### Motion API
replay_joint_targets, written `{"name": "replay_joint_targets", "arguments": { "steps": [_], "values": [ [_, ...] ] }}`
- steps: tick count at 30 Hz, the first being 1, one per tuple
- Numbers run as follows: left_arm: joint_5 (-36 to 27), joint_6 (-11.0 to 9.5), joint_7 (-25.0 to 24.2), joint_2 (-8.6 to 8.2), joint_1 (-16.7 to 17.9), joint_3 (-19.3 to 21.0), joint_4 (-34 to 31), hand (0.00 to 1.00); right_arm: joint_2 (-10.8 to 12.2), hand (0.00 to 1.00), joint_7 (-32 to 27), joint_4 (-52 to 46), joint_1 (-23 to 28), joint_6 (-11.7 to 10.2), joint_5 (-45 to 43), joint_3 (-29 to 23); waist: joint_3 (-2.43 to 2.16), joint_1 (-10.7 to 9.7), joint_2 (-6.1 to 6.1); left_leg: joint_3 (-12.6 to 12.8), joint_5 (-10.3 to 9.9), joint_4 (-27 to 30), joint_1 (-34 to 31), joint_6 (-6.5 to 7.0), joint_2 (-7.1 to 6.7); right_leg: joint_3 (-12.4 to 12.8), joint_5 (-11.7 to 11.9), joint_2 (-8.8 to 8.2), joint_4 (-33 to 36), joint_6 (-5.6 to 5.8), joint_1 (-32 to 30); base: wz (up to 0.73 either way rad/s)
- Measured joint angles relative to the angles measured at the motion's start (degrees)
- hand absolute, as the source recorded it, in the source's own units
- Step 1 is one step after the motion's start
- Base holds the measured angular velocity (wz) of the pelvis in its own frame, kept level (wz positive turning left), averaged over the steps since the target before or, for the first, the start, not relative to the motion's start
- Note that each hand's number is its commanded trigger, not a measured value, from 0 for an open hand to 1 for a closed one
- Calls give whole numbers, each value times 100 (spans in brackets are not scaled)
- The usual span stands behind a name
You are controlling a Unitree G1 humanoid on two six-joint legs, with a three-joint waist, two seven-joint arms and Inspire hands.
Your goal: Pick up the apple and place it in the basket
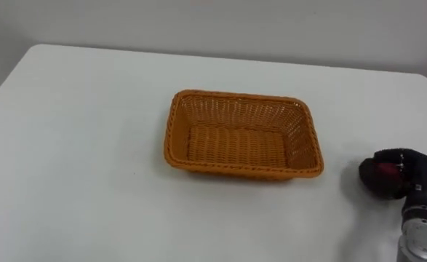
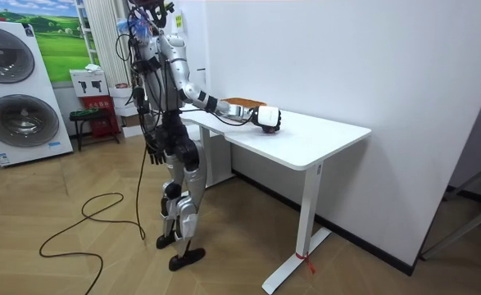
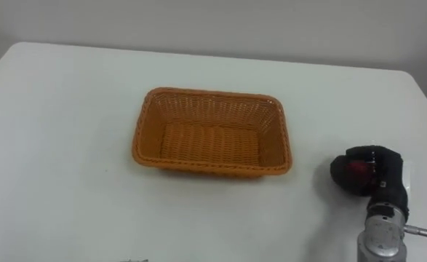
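Soft, even light falls from above on the white desk, bright and with no hard glare. The basket throws only a thin, pale shadow along its near side. The right hand throws a faint grey one just beside it, and the apple shows dull red among the dark fingers. In the room view the wall is evenly bright

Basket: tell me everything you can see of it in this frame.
The basket is rectangular with rounded corners, woven from orange-brown strands that look like wicker, with a thicker braided rim, walls flaring outward and a flat bottom. It stands upright and empty near the middle of the white table, a long side facing the robot. Only the table touches it; the right hand, curled round a red apple, is apart to its right.
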Motion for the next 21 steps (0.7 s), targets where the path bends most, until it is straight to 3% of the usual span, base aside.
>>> {"name": "replay_joint_targets", "arguments": {
  "steps": [5,14,21],
  "values": [
    [0,-1,-1,0,-1,4,0,0,-3,100,-9,-11,-1,0,0,0,-19,1,51,4,0,-3,4,0,-1,4,0,1,46,0,0,0],
    [-2,-3,12,-1,-8,2,1,0,-2,100,-75,-95,-1,0,-119,0,-9,15,74,34,3,-9,22,4,1,7,-1,-3,72,1,-4,-1],
    [7,-12,65,-10,-4,35,-7,0,-3,100,-442,-947,-3,-5,-137,-15,-11,4,125,73,3,-24,21,4,3,17,-1,0,74,1,-29,-2]
  ]
}}
